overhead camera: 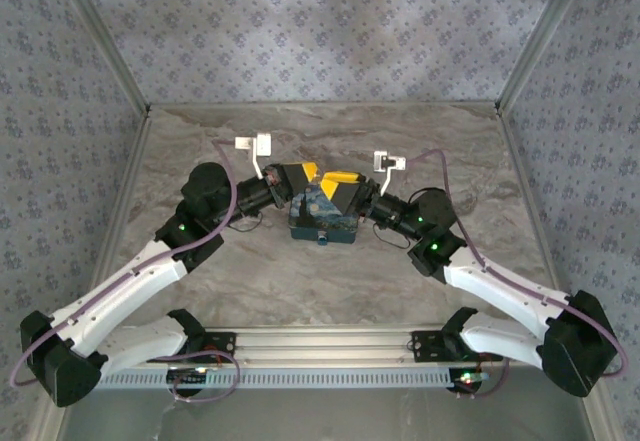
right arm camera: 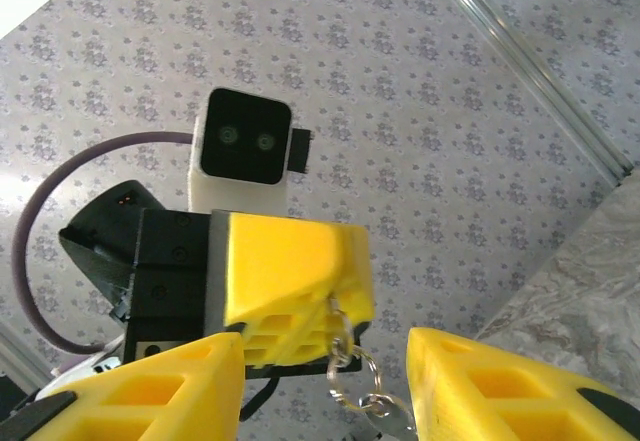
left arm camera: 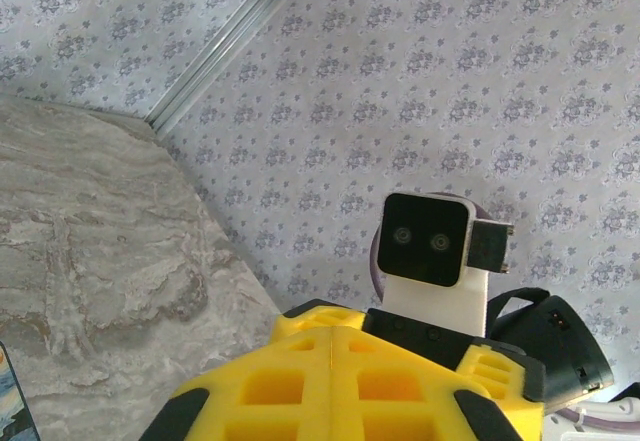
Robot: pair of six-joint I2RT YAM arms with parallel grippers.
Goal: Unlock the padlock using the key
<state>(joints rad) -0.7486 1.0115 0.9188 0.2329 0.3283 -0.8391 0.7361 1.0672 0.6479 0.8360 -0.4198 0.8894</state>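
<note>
Pinches a key ring (right arm camera: 352,366) tight in the closed left gripper (left arm camera: 330,333), up over the blue tin (overhead camera: 325,223) on the table (overhead camera: 300,281). Holds the right gripper (right arm camera: 325,353) part open, a finger on each side of the hanging ring

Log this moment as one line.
left tool shut, key ring hanging from it | right tool open around ring | both over tin
</note>
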